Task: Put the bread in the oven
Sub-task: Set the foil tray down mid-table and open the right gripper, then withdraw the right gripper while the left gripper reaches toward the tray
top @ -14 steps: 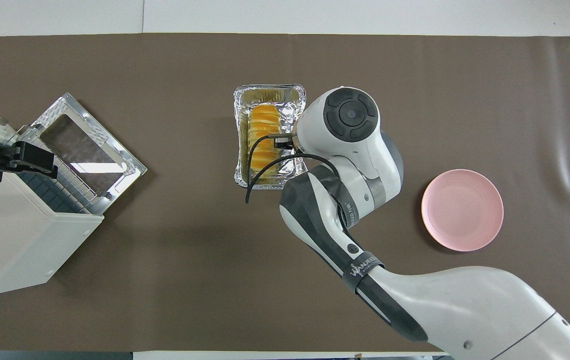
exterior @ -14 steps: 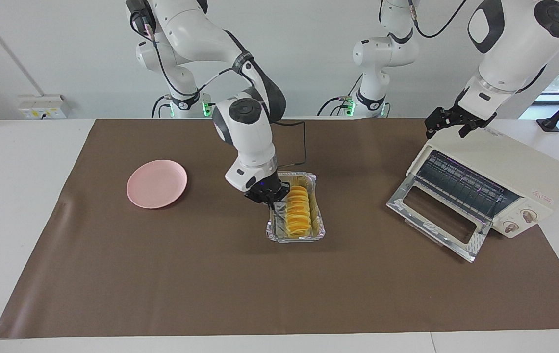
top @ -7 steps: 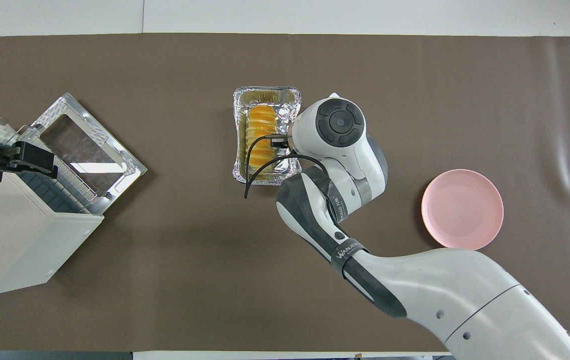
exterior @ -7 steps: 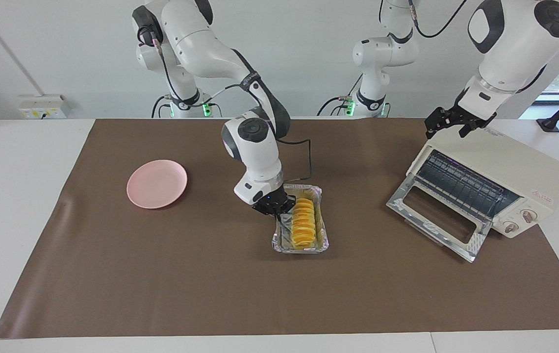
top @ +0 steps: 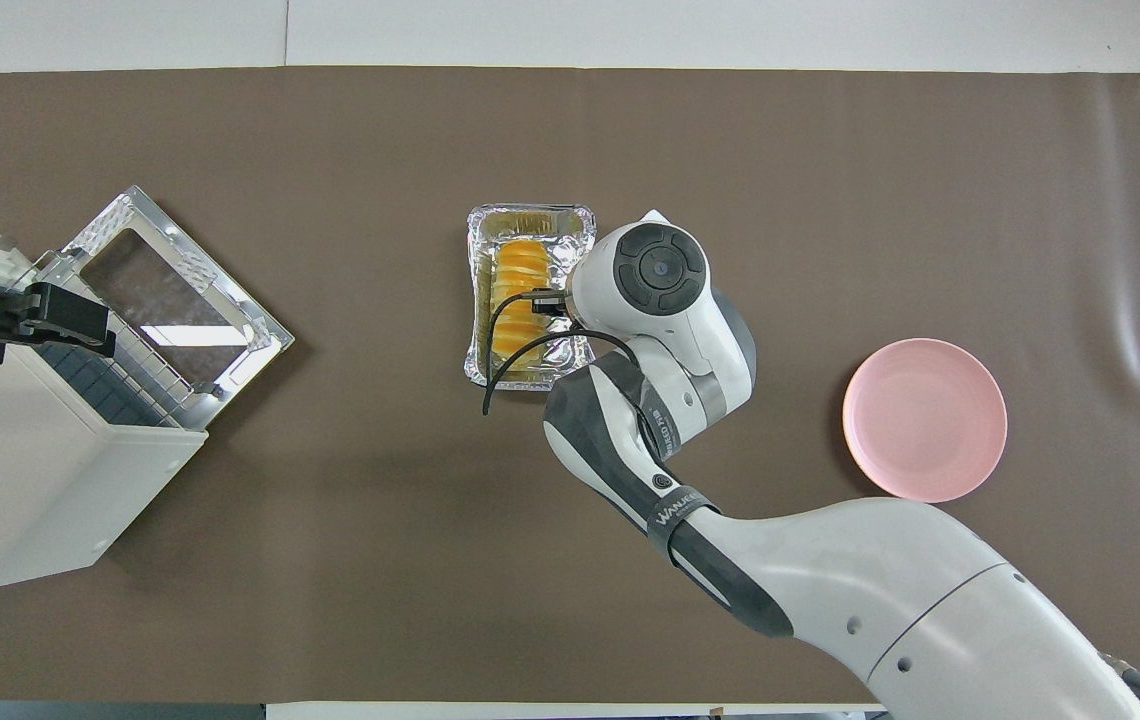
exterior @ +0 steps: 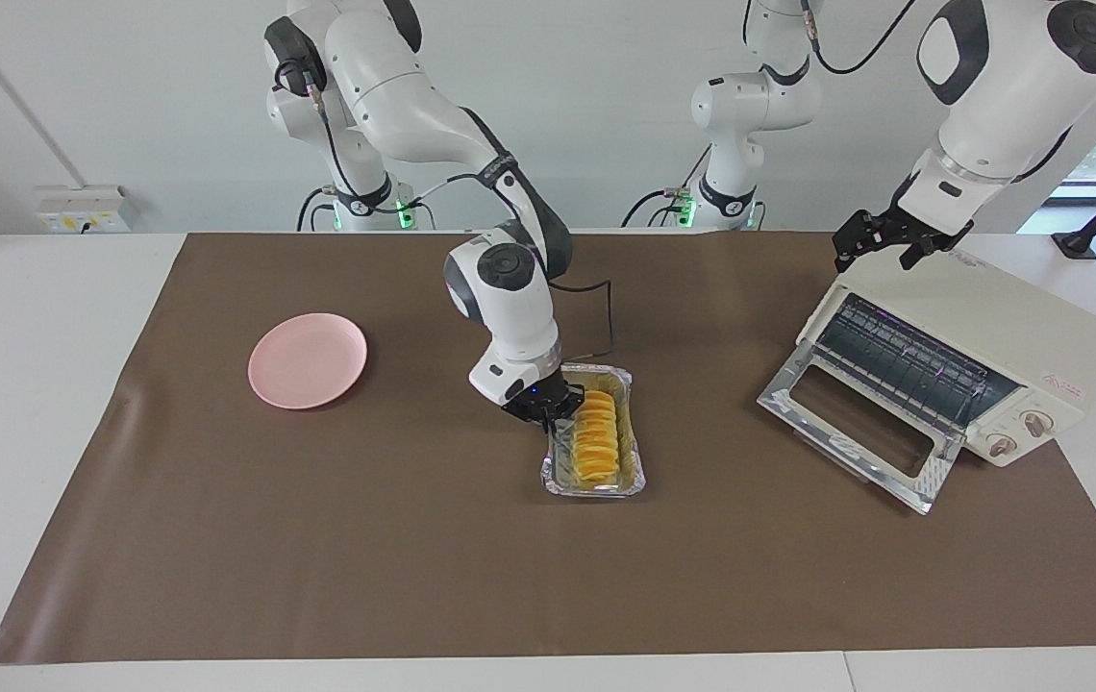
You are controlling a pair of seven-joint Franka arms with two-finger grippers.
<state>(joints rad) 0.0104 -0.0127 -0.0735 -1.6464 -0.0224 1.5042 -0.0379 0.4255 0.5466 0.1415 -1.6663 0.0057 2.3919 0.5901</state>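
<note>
The bread (exterior: 595, 437) (top: 520, 290) lies in a crinkled foil tray (exterior: 639, 473) (top: 475, 340) that looks set down on the brown mat at mid-table. My right gripper (exterior: 551, 408) is at the tray's rim, on the side toward the right arm's end; in the overhead view its wrist hides it. The oven (exterior: 990, 327) (top: 20, 470) stands at the left arm's end with its glass door (exterior: 856, 423) (top: 170, 300) folded down and the rack showing. My left gripper (exterior: 880, 252) (top: 60, 318) hovers open over the oven's top edge and holds nothing.
A round pink plate (exterior: 308, 358) (top: 924, 419) sits on the mat toward the right arm's end. The right arm's cable loops over the tray. The mat (exterior: 317, 538) covers most of the white table.
The right gripper has come down with the foil tray and bread, lowering them to the mat and shifting slightly toward the left arm's end. The left arm has stayed put.
</note>
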